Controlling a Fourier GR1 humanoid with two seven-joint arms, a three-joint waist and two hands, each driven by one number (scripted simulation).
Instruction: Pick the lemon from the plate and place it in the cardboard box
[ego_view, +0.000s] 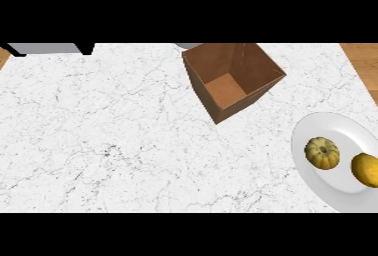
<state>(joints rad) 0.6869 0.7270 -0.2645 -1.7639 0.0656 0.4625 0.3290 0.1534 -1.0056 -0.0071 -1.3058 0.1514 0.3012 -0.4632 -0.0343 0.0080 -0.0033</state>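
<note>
Neither hand shows anywhere, so I cannot tell their state. The smooth yellow lemon (365, 170) sits on the white round plate (314, 130) just beside a ribbed yellow squash (322, 153); the open brown cardboard box (232, 80) stands apart on the white marble table (111, 140), mouth up to receive it.
</note>
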